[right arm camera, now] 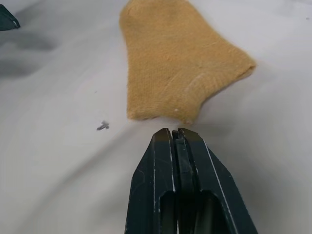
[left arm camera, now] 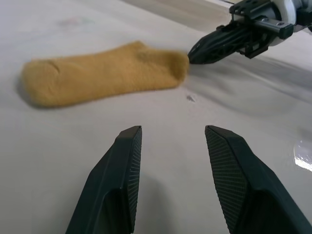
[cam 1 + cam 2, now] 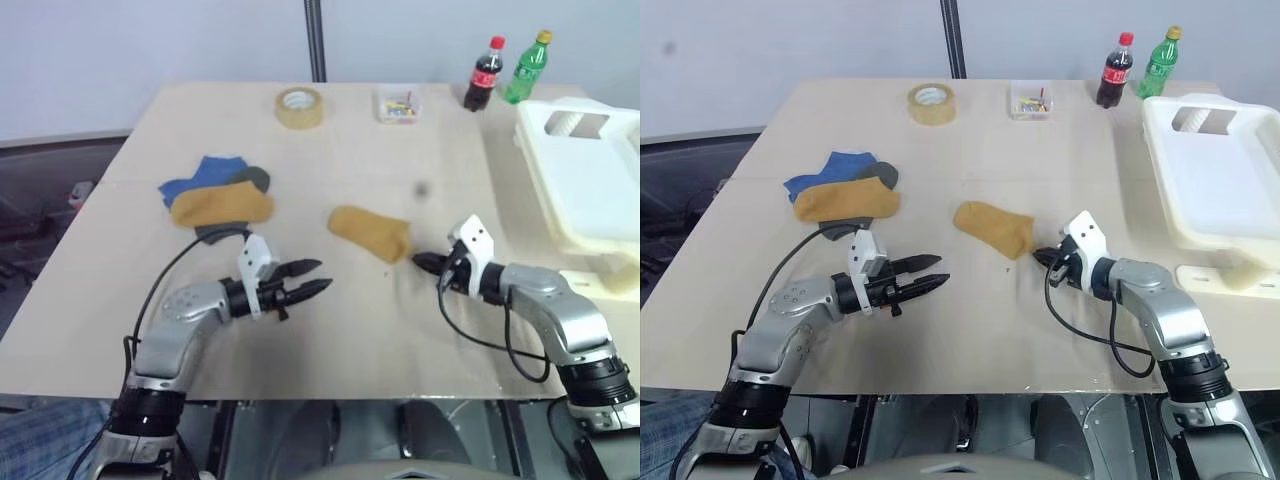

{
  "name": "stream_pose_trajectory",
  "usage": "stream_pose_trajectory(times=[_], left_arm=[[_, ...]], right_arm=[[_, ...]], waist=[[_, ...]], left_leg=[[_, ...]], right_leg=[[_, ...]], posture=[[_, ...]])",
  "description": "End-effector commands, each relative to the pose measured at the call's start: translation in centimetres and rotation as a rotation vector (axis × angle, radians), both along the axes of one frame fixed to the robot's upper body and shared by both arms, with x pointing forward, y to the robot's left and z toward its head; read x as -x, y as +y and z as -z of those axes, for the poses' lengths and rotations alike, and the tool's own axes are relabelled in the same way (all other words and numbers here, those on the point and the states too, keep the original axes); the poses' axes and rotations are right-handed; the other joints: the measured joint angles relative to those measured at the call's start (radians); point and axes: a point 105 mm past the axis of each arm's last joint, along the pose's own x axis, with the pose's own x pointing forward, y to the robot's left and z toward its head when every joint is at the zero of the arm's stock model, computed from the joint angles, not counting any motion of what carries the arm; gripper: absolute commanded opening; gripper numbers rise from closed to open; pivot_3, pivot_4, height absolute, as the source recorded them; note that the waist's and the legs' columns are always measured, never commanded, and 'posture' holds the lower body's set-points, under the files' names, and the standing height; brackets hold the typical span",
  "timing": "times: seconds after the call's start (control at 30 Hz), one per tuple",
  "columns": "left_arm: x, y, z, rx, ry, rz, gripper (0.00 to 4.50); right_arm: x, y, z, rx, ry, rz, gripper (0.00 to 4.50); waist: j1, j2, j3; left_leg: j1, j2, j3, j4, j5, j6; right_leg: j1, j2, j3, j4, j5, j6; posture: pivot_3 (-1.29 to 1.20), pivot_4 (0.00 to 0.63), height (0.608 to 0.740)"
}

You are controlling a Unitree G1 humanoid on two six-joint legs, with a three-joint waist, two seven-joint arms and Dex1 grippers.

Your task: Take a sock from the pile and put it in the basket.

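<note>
- Lying alone on the light brown wooden surface (image 3: 120, 300), a soft mustard-yellow fabric sock (image 3: 370, 232) rests flat between the two arms, well apart from the pile of yellow, blue and dark grey socks (image 3: 218, 192).
- The right pincer (image 1: 175, 135) is clenched tight with nothing in it. Its tip sits just beside the sock's near edge, and the cloth is not between the fingers.
- If the right arm lifts now, it may come up empty, because it seems to have closed in front of the cloth.
- If it pushes forward while clenched, it may just shove or bunch the sock.
- The left pincer (image 2: 170, 146) is released, half spread, pointing at the sock from the other side. The two arms could bump.
- The big cream-white plastic basket (image 3: 1160, 140) sits far off at the robot's right, so a weak pinch could drop the sock on the way.
</note>
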Motion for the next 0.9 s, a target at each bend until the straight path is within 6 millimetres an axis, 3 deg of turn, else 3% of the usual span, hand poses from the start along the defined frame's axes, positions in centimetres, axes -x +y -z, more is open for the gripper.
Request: stream_pose_trajectory(times=[0.03,0.13,0.17,0.43,0.53,0.63,0.7,0.9], left_arm=[[0.1,0.1,-1.4,0.017,-0.062,-0.01,2.23],[0.2,0.2,-1.5,0.018,-0.074,-0.025,2.23],[0.1,0.3,-1.5,0.007,-0.08,-0.032,2.23],[-1.3,0.4,-1.2,-0.057,-0.157,-0.107,2.23],[-1.6,0.4,-1.1,-0.058,-0.168,-0.115,2.23],[-2.0,0.4,-1.1,-0.059,-0.178,-0.121,2.23],[-2.2,0.3,-1.2,-0.059,-0.187,-0.123,2.23],[-2.8,-0.7,-1.7,-0.034,-0.194,-0.092,2.23]], right_arm=[[0.0,-0.1,-2.5,-0.018,-0.089,-0.013,0.77],[-0.8,0.0,-3.2,-0.027,-0.12,0.02,2.12],[-0.8,0.3,-3.4,-0.041,-0.114,0.017,2.36],[-2.0,1.3,-1.1,0.005,-0.086,0.055,2.36],[-2.0,1.5,-0.9,0.001,-0.076,0.047,1.64],[-1.5,1.1,-0.7,0.049,-0.088,0.02,0.08],[-0.9,1.0,-0.9,0.063,-0.094,-0.021,0.03],[3.5,0.3,0.2,0.179,-0.031,-0.281,0.03]], waist=[[0.0,0.0,0.0],[0.0,0.0,0.0],[0.0,0.0,0.0],[0.002,0.0,0.0],[0.001,0.0,0.0],[0.0,0.0,0.0],[0.002,0.0,0.0],[0.001,0.0,0.0]], left_leg=[[0.0,0.0,0.0,0.0,0.0,0.0],[0.0,0.0,0.0,0.0,0.0,0.0],[0.0,0.0,0.0,0.0,0.0,0.0],[0.0,-0.001,0.0,-0.001,0.0,0.0],[0.0,-0.001,0.0,-0.001,0.0,0.0],[0.0,-0.001,0.0,-0.002,0.0,0.0],[0.0,-0.001,0.0,-0.002,0.0,0.0],[0.0,-0.001,0.0,-0.002,0.0,0.0]], right_leg=[[0.0,0.0,0.0,0.0,0.0,0.0],[0.0,0.0,0.0,0.0,0.0,0.0],[0.0,0.0,0.0,0.0,0.0,0.0],[0.0,-0.001,0.0,-0.001,0.0,0.0],[0.0,-0.001,0.0,-0.001,0.0,0.0],[0.0,-0.001,0.0,-0.001,0.0,0.0],[0.0,-0.001,0.0,-0.001,0.0,0.0],[0.0,-0.001,-0.001,-0.002,0.0,0.0]], posture=[[0.0,0.15,0.738],[0.0,0.15,0.738],[0.0,0.15,0.738],[0.0,0.15,0.738],[0.0,0.15,0.738],[0.0,0.15,0.738],[0.0,0.15,0.738],[0.0,0.15,0.738]])
